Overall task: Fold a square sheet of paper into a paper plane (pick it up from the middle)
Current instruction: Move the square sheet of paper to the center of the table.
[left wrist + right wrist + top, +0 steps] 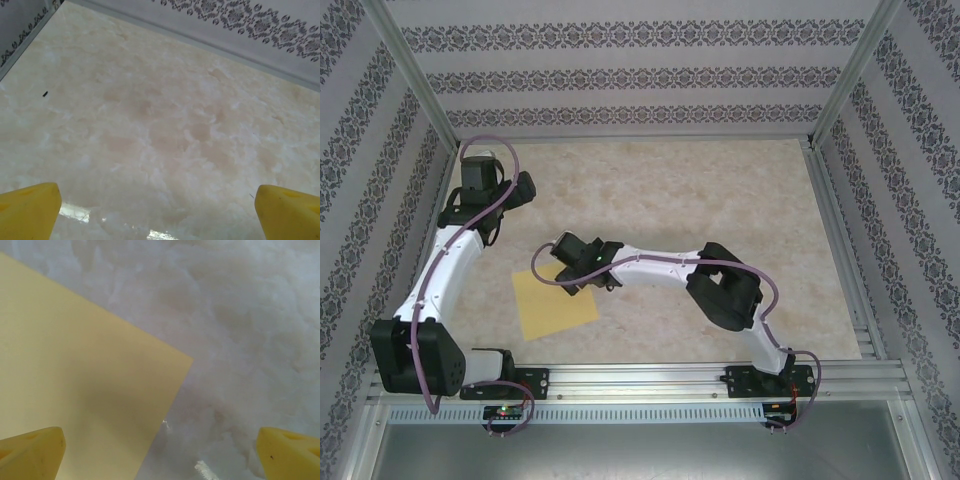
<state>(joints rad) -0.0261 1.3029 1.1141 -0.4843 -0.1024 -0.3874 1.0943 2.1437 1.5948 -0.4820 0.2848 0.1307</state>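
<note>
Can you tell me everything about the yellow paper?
The paper is a plain, matte yellow square. It is thin and flat, with no folds or creases showing. It lies on the pale marbled table, near the front edge, turned a little askew. The right hand is open over its edge by one corner, with one finger above the paper and one above the table. Nothing grips it.

From overhead I see the square sheet of paper (556, 305) lying flat on the table (720, 190), close to the front edge and left of centre. My right claw (560, 268) reaches across from the right and hangs above the sheet's far corner. In its wrist view one finger (30, 452) is over the paper, and the other is over bare table beside the sheet's edge. My left claw (528, 188) sits well behind the sheet, near the left wall (380, 150).
</note>
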